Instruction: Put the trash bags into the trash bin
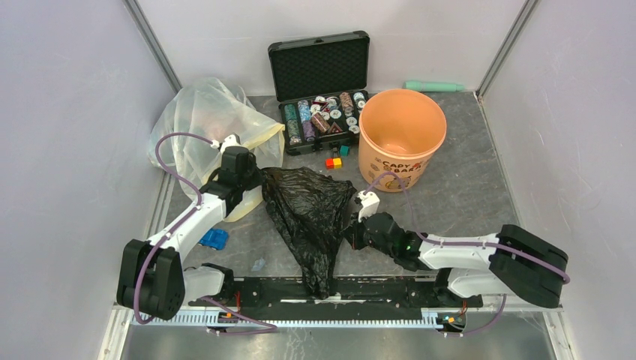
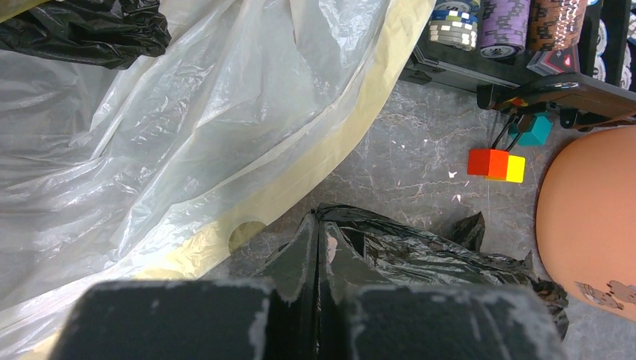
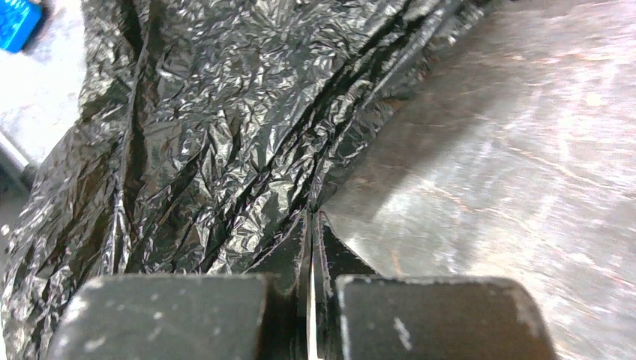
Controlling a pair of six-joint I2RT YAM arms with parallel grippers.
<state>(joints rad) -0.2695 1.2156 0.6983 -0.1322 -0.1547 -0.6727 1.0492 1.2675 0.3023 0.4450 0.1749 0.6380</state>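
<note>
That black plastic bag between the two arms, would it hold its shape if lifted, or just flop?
Probably flop: the black bag lies crumpled in loose, uneven folds. It looks thin and crinkly, so it is likely very light for its size. Its glossy film may slip.

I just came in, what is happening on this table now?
Both claws are on a black trash bag. The left claw pinches one corner, and the right claw is shut on its right edge. The bag lies spread on the table, not yet in the orange bucket standing farther back.
</note>
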